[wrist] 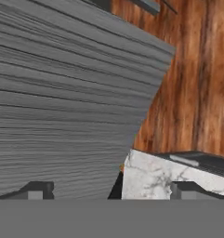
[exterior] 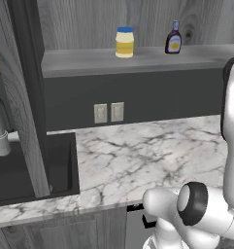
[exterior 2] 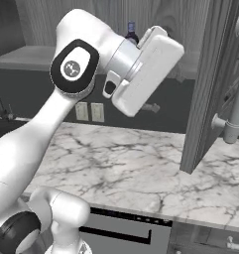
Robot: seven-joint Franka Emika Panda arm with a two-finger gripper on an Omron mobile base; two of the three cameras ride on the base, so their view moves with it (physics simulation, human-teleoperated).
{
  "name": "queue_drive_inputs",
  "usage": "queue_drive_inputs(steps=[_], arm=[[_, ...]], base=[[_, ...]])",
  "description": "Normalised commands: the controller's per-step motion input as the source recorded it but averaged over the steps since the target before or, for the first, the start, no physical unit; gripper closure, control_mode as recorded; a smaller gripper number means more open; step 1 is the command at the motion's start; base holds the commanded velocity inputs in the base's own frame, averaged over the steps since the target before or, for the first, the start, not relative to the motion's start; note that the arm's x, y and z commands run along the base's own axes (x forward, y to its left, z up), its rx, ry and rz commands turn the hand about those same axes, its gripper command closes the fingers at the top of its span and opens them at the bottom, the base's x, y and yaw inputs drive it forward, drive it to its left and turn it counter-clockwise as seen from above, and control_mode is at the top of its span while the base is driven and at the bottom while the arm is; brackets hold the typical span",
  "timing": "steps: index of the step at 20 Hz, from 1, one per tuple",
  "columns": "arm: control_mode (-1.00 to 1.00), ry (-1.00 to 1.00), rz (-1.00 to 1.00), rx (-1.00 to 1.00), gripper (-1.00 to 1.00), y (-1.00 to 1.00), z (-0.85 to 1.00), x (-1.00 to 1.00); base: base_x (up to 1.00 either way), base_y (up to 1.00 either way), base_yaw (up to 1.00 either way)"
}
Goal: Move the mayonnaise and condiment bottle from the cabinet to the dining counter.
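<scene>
Cabinet (exterior: pixel 138 61) shelf holds mayonnaise (exterior: pixel 124 42), end effector (wrist: pixel 111 190) apart.

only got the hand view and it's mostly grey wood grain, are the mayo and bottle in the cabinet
observer: yes, the mayo stands upright on the cabinet shelf.
operator: and the bottle
observer: the bottle is upright on the same shelf, to the right of the mayo and apart from it.
operator: is a door blocking them
observer: no, from the left base view the door is swung open, left of the mayo and not in front of it.
</scene>
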Motion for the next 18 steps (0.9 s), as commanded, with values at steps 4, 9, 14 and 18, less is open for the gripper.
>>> queue_drive_inputs(steps=[4, 9, 14, 18], arm=[[-1.00, 0.02, 0.17, -0.03, -1.00, 0.68, -0.02, 0.36], [-1.00, 0.09, 0.24, -0.07, -1.00, 0.73, 0.00, 0.15], [-1.00, 0.20, 0.29, -0.11, -1.00, 0.64, 0.12, 0.09], [-1.00, 0.27, 0.43, -0.15, -1.00, 0.60, 0.10, -0.01]], base=[[0.00, 0.00, 0.00], [0.00, 0.00, 0.00], [0.00, 0.00, 0.00], [0.00, 0.00, 0.00]])
